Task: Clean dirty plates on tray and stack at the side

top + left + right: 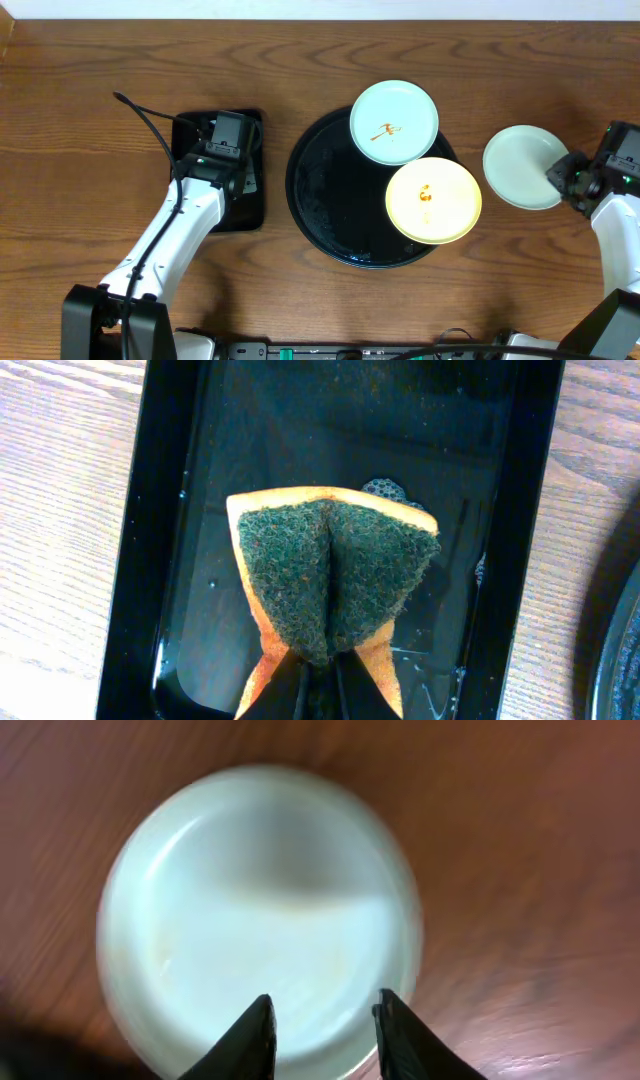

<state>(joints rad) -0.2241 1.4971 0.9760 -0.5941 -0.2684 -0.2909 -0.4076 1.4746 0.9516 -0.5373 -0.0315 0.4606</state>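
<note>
Sitting on the round black tray (325, 215) mid-surface are a smeared mint plate (394, 122) and a yellow plate (433, 200). A second mint plate (520, 165) is lying near the right edge, with the right claw (325, 1003) hovering spread over it. The left claw (318, 685) is pinching a folded sponge (330, 580) over the small rectangular tray (180, 460).

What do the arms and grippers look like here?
The left arm and right arm have white links and black joints. A black cable loops off the left arm, and small green lights glow near each wrist. The right gripper has dark, tapered fingers.
</note>
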